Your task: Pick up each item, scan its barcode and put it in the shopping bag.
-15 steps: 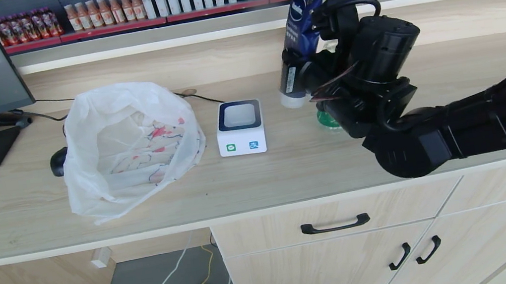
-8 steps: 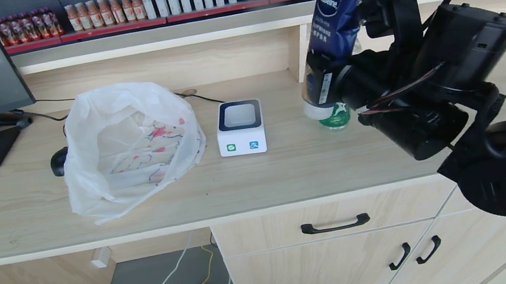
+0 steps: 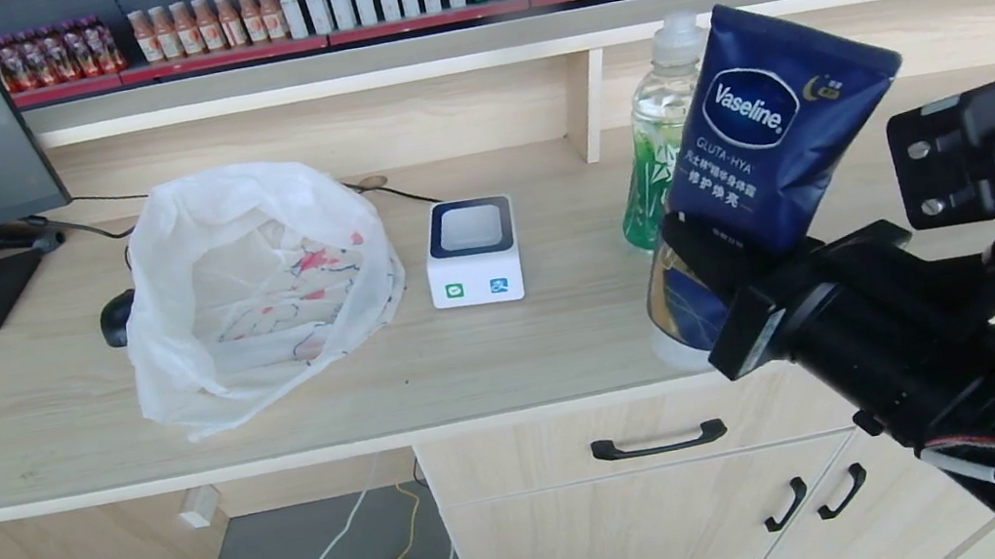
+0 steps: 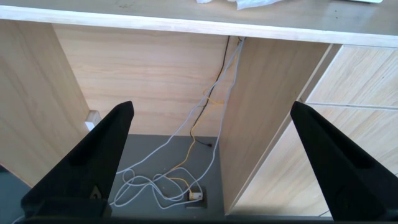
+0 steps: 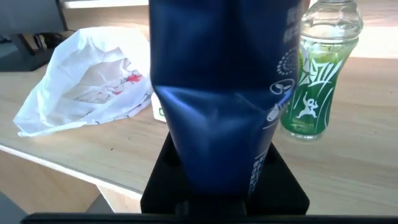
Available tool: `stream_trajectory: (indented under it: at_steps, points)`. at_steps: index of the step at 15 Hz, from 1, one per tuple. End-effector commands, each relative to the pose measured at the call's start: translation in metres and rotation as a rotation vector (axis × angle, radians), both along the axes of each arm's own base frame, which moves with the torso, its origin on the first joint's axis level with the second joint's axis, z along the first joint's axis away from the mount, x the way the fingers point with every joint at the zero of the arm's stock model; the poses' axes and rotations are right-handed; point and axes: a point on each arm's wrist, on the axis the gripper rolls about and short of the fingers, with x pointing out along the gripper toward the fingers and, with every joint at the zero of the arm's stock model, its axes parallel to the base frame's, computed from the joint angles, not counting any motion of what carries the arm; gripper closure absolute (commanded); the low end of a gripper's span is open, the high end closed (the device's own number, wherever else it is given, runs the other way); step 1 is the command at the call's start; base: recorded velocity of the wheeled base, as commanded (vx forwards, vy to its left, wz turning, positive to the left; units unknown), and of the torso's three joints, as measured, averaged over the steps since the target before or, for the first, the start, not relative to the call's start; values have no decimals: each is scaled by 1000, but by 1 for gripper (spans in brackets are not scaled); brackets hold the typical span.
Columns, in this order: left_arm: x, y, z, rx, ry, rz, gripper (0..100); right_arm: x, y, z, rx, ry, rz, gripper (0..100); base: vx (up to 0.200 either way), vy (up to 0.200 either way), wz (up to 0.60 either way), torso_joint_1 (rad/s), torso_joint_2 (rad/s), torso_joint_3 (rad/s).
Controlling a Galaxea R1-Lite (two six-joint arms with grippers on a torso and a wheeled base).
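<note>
At scanner's (image 3: 472, 251) 4 o'clock: blue tube (image 3: 763, 141), cap down, right gripper (image 3: 727, 285) fingers clamped on its lower body. Shopping bag (image 3: 252, 287) at scanner's 9 o'clock. Left gripper (image 4: 211, 107): fingers spread wide, empty. Advice: carry tube toward 10 o'clock, barcode facing scanner window, avoiding green bottle (image 3: 659, 137).

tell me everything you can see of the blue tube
The tube is dark blue, glossy soft plastic, with a white oval logo and white print on its face. Its flat crimped end points up, tilted toward the robot's right; its pale cap end points down. The right gripper clamps its lower half, holding it over the front edge of the counter. A green bottle stands just behind it.
</note>
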Motion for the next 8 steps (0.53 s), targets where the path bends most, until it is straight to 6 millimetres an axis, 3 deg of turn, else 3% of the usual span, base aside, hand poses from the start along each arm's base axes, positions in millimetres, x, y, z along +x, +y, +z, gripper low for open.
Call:
stream_trajectory:
  at_steps: [1,8]
  points:
    - [0,0,0,0,2,0,0,-17,-8,-5,-10,6,32,100,0,0,0,0,0,0]
    - [0,0,0,0,2,0,0,-34,-7,-5,-101,-44,71,100,0,0,0,0,0,0]
